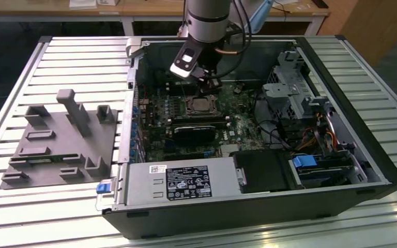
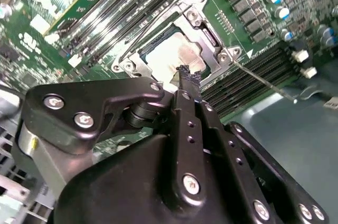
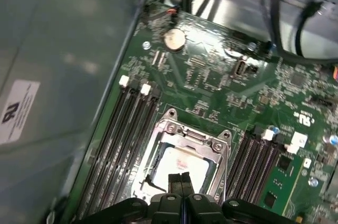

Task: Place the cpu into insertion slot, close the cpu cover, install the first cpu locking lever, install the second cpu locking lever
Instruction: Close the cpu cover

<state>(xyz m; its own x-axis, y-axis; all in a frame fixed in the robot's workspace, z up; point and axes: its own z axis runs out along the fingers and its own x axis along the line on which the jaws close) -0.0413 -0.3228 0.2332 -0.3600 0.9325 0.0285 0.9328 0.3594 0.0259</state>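
The cpu (image 3: 182, 167), a dull silver square, lies in the insertion slot (image 1: 200, 105) on the green motherboard. The silvery cpu cover (image 3: 191, 136) lies flat around it, and the chip's top shows through its window. My gripper (image 3: 181, 177) hangs just above the near edge of the chip, its black fingers pressed together with nothing between them. In the second wrist view the gripper (image 2: 188, 73) tips point at the cpu (image 2: 166, 54), and a thin metal locking lever (image 2: 261, 80) juts out from a corner of the cover (image 2: 196, 19). In the exterior view the gripper (image 1: 210, 87) is over the socket.
Black memory slots (image 3: 119, 134) flank the socket on both sides. A black block (image 1: 195, 132) sits just in front of it. Cables (image 1: 271, 129) and a drive cage (image 1: 296, 95) fill the case at the exterior view's right. A grey fixture (image 1: 60, 139) lies outside the case.
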